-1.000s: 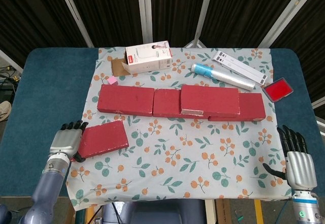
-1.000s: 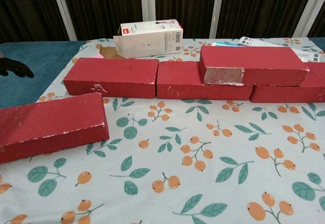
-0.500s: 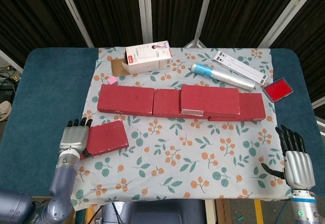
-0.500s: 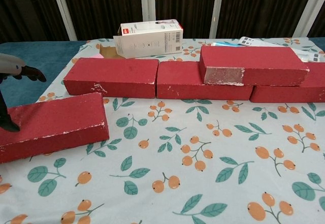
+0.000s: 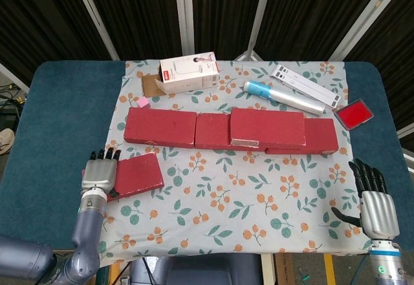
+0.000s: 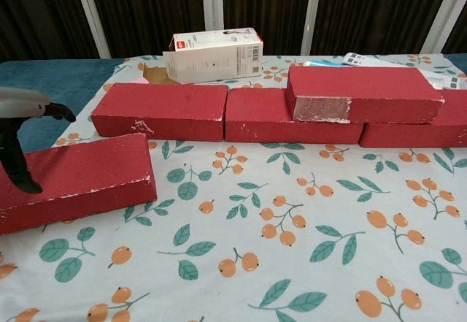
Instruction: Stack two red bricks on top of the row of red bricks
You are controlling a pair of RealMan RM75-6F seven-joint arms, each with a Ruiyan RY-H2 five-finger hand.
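Three red bricks form a row across the cloth: the left brick (image 5: 160,126) (image 6: 160,110), the middle brick (image 5: 212,130) (image 6: 259,117) and the right brick (image 5: 321,136) (image 6: 419,131). A fourth, stacked brick (image 5: 267,127) (image 6: 361,92) lies on top over the middle-right joint. A loose red brick (image 5: 138,174) (image 6: 80,179) lies flat at the front left. My left hand (image 5: 99,174) (image 6: 20,128) is at this brick's left end, fingers apart, with the thumb (image 6: 18,172) touching its top. My right hand (image 5: 373,201) hovers empty with spread fingers at the front right; the chest view does not show it.
Behind the row lie a white carton (image 5: 189,73) (image 6: 214,53), a small pink cube (image 5: 143,103), a blue-capped clear tube (image 5: 283,96) and a white strip (image 5: 307,86). A red flat case (image 5: 355,114) sits at the far right. The floral cloth (image 5: 226,201) covers the blue table (image 5: 58,123).
My left hand has moved right and forward onto the left end of the loose brick, its thumb now on the brick's top. The bricks and the right hand have hardly moved.
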